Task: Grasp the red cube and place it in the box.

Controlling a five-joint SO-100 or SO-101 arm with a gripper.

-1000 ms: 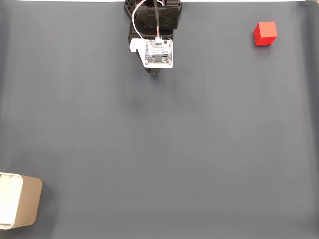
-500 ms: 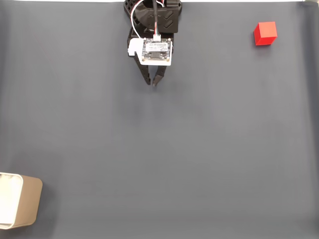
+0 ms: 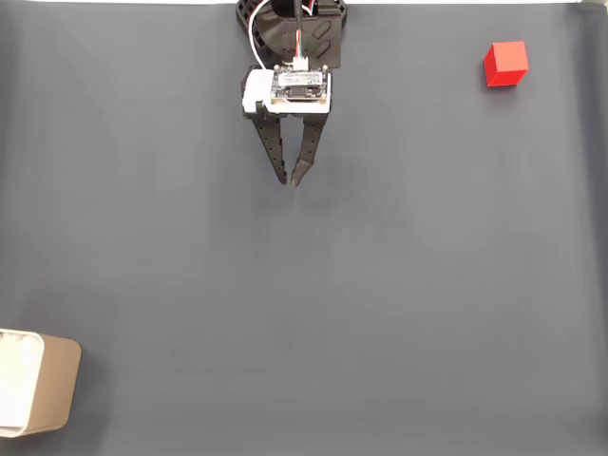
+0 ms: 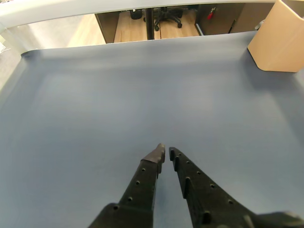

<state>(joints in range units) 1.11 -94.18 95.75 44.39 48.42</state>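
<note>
Gripper [image 3: 290,178] hangs empty over bare grey mat, fingertips nearly together; red cube [image 3: 505,64] sits well apart at the fixed view's upper right; box [image 3: 38,394] waits lower left, so reaching comes first.
</note>
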